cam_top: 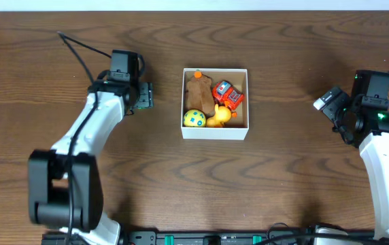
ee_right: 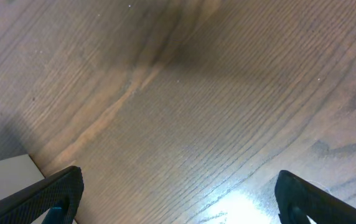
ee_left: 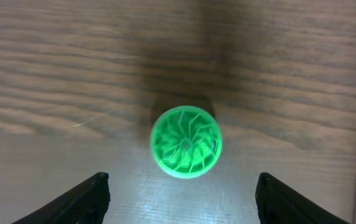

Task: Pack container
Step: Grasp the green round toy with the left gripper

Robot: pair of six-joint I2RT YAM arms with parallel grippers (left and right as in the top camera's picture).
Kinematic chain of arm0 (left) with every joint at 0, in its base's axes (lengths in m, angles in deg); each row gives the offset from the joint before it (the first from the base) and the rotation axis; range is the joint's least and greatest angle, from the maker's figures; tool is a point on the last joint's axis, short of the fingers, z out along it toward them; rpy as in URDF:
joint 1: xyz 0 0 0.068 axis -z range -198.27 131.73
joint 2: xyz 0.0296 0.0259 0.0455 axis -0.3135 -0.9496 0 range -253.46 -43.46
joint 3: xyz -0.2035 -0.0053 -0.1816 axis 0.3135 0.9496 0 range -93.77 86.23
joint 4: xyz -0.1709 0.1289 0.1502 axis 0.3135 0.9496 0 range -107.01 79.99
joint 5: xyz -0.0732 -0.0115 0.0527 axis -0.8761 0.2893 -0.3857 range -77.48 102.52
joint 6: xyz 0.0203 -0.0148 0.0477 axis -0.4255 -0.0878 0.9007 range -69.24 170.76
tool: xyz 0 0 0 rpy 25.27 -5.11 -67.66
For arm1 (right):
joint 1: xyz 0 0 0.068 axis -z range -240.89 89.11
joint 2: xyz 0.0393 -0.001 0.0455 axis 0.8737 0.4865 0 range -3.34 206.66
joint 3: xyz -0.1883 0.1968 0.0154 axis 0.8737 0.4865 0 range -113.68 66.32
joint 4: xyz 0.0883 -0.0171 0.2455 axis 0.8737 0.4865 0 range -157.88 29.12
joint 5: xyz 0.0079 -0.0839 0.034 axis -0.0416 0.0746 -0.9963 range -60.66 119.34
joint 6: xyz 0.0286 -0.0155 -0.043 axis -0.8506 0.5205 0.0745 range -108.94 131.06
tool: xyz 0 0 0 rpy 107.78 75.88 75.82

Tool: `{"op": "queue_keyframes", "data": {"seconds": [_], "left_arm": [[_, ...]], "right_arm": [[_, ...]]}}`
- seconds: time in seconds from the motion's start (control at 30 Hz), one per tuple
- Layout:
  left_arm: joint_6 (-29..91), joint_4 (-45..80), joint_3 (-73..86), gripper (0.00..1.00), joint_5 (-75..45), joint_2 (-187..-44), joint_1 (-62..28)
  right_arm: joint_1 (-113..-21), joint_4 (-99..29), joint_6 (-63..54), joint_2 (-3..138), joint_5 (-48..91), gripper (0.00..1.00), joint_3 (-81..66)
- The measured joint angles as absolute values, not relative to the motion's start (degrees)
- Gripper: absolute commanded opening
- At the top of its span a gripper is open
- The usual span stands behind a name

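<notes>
The left tool (ee_left: 183,188) hangs over a round green toy (ee_left: 185,142) on the desk (cam_top: 296,177), fingers spread wide and empty. The toy sits centred in the gap, just ahead of the tips. Being round, it offers no long axis to line up with. The container (cam_top: 215,132) stands just to its right at mid-desk, holding a brown stuffed toy (cam_top: 199,92), a red car (cam_top: 228,94), a yellow duck (cam_top: 218,117) and a spotted ball (cam_top: 194,118). The right tool (ee_right: 178,186), also spread and empty, waits well to the container's right, so the left arm looks better placed for the pickup.
</notes>
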State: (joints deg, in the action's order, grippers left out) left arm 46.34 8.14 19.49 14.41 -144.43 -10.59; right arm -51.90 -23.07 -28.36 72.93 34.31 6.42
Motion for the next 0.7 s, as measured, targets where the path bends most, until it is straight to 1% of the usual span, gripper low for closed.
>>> {"op": "queue_keyframes", "data": {"seconds": [0.2,0.33,0.7], "left_arm": [[46.6,5.3,19.5,0.75,14.3,-149.5,-10.8],[46.7,3.6,19.5,0.71,14.2,-152.0,-11.5],[48.0,0.7,19.5,0.71,14.2,-155.1,-11.9]], "right_arm": [[-51.9,-23.1,-28.4,72.9,34.3,0.99,6.4],[-51.9,-23.1,-28.4,72.9,34.3,0.99,6.4],[-51.9,-23.1,-28.4,72.9,34.3,0.99,6.4]]}}
